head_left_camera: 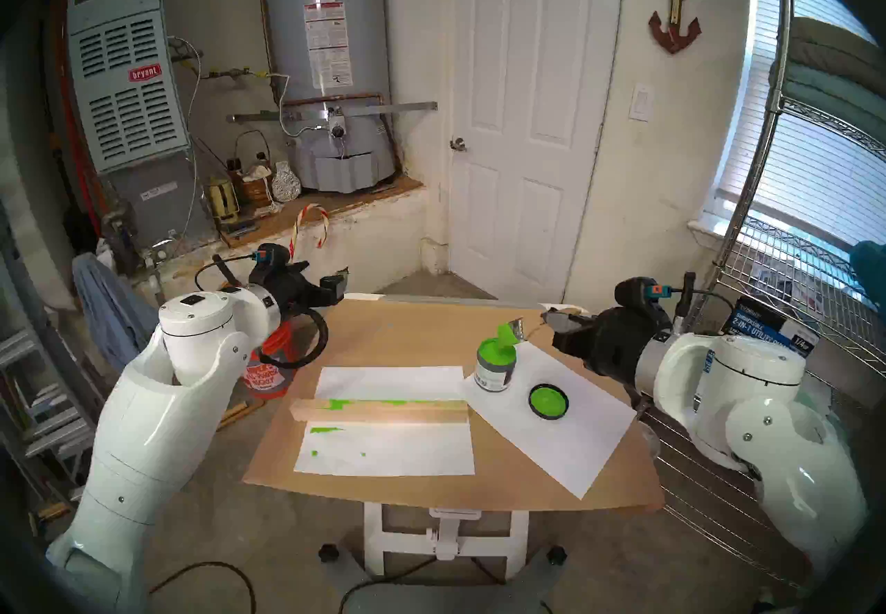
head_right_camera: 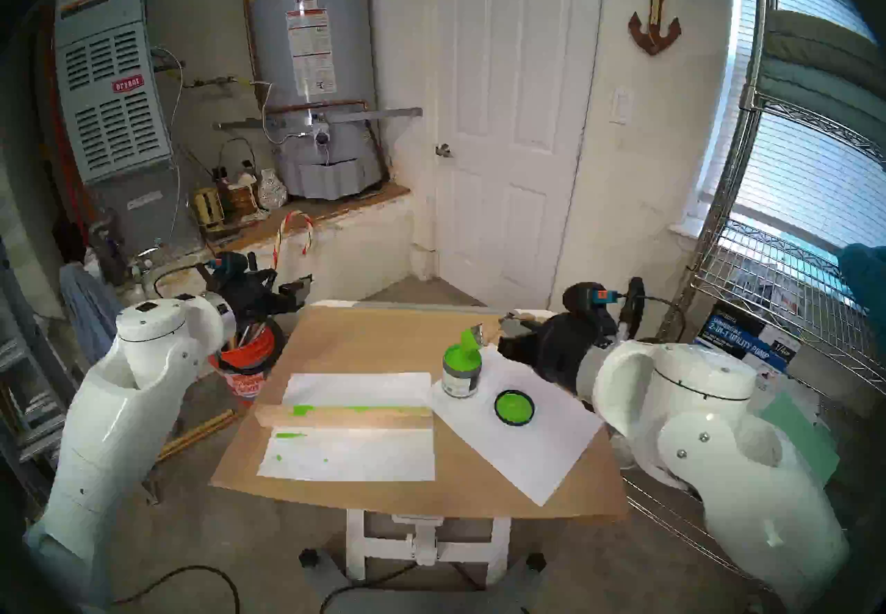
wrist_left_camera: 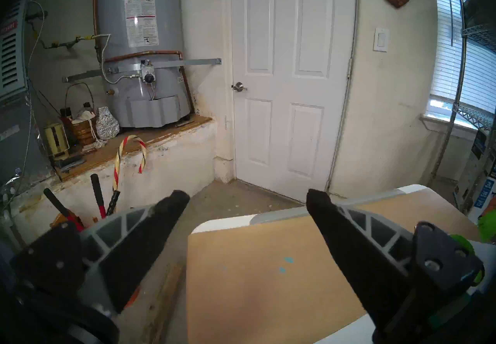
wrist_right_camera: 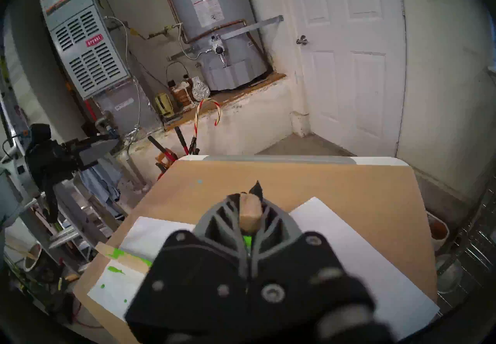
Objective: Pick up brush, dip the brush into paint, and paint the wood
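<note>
Garage clutter and a white door back the table (head_left_camera: 383,344), where the wood (head_left_camera: 383,411) lies on the left paper sheet, its top partly green. At the table's right side, the right gripper (head_left_camera: 551,323) is clamped on the brush (head_left_camera: 510,332) handle, bristles tipped into or just over the paint (head_left_camera: 496,364); which is unclear. The dip seems in hand. Next, the loaded brush should probably travel left to the wood's bare stretch. The left gripper (wrist_left_camera: 248,198) hangs spread wide, holding nothing.
</note>
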### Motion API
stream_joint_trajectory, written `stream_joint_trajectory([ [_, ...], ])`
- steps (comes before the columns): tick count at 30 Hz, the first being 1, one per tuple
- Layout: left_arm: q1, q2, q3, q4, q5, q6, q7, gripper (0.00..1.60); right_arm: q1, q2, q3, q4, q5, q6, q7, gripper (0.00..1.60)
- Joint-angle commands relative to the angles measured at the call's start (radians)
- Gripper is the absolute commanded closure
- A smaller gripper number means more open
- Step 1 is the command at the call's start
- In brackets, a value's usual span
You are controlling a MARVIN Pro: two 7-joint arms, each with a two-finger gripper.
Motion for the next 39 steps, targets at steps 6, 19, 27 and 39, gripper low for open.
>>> stream_joint_trajectory([
  [6,-0.010,0.002,-0.009,-0.016,-0.001,-0.002,0.000,0.00,0.161,-0.066,-0.119,-0.018,-0.035,0.069,-0.097,1.60],
  [19,-0.009,0.002,-0.009,-0.017,-0.002,-0.002,0.001,0.00,0.230,-0.122,-0.184,0.042,-0.060,0.096,-0.177,1.60],
  [27,-0.009,0.002,-0.009,-0.017,-0.002,-0.002,0.001,0.00,0.202,-0.116,-0.185,0.038,-0.060,0.097,-0.184,1.60],
  [39,-0.009,0.002,-0.009,-0.017,-0.002,-0.002,0.001,0.00,0.150,-0.095,-0.180,0.039,-0.068,0.089,-0.182,1.60],
])
